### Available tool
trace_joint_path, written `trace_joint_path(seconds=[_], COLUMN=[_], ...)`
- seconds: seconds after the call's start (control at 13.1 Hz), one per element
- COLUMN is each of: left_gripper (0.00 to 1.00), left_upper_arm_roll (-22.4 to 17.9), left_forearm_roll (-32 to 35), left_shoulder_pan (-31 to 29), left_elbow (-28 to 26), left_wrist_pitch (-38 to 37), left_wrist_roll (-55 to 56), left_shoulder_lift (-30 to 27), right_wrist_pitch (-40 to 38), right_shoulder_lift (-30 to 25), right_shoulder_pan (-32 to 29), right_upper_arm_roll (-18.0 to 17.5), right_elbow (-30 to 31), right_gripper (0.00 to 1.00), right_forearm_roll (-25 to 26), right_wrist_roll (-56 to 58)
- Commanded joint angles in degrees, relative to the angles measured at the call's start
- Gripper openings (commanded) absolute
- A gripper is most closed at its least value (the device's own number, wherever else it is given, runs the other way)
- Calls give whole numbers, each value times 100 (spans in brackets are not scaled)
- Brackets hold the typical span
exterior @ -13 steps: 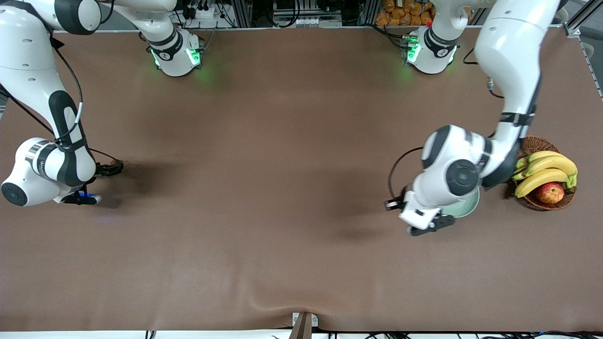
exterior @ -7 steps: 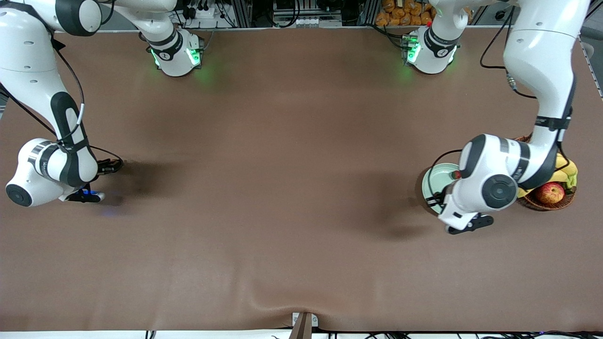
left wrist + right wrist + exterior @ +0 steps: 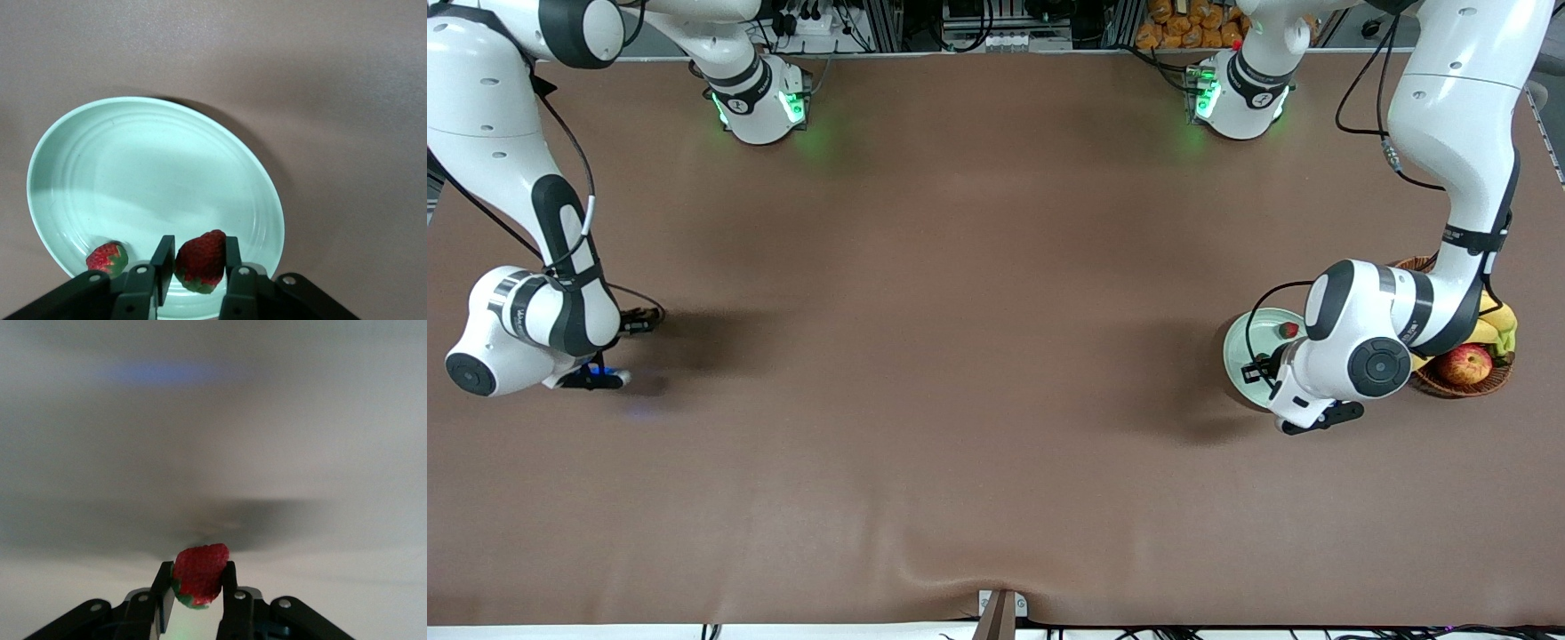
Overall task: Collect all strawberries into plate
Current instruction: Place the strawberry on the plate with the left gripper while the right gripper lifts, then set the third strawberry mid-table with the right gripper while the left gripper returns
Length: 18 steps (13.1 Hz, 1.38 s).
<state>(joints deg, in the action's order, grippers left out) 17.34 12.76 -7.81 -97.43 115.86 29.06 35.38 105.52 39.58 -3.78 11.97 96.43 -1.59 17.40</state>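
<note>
My left pincer (image 3: 193, 267) pinches a strawberry (image 3: 200, 260) over the plate (image 3: 133, 167), beside one already there (image 3: 107, 258), so next I release; my right pincer (image 3: 197, 587) grips the third berry (image 3: 199, 573) above the counter (image 3: 960, 356).

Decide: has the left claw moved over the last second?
Yes. The left claw, shut on a strawberry, swung toward the basket and now hangs over the plate.
</note>
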Motion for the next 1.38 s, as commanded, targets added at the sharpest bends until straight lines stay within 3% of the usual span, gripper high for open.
trace_joint_path(seconds=[0.0, 0.31, 0.54, 0.84, 1.15, 1.3], left_gripper=[100, 100, 100, 100, 100, 100], left_upper_arm_roll=[103, 409, 866, 1034, 1034, 1034], left_forearm_roll=[104, 34, -62, -81, -371, -371], left_shoulder_pan=[-71, -62, -45, 209, 798, 991], left_elbow=[-30, 5, 14, 137, 383, 392], left_wrist_pitch=[24, -20, -55, -29, 33, 138], left_wrist_roll=[3, 117, 720, 1189, 1697, 2145], left_shoulder_lift=[-171, -532, -620, -454, -295, -138], right_wrist_pitch=[-111, -41, 1027, 2531, 3814, 3967], right_shoulder_lift=[-56, 5, 119, 427, 1103, 1217], right_shoulder_pan=[726, 1702, 2615, 3838, 4674, 4947], right_upper_arm_roll=[-2, -186, -266, -257, -248, -239], right_elbow=[-632, -1080, -1170, -1214, -1714, -1889], right_gripper=[9, 6, 3, 3, 2, 2], right_forearm_roll=[-174, -1762, -3054, -3830, -5314, -5615], right_wrist_roll=[-209, -1833, -2276, -2285, -2285, -2285])
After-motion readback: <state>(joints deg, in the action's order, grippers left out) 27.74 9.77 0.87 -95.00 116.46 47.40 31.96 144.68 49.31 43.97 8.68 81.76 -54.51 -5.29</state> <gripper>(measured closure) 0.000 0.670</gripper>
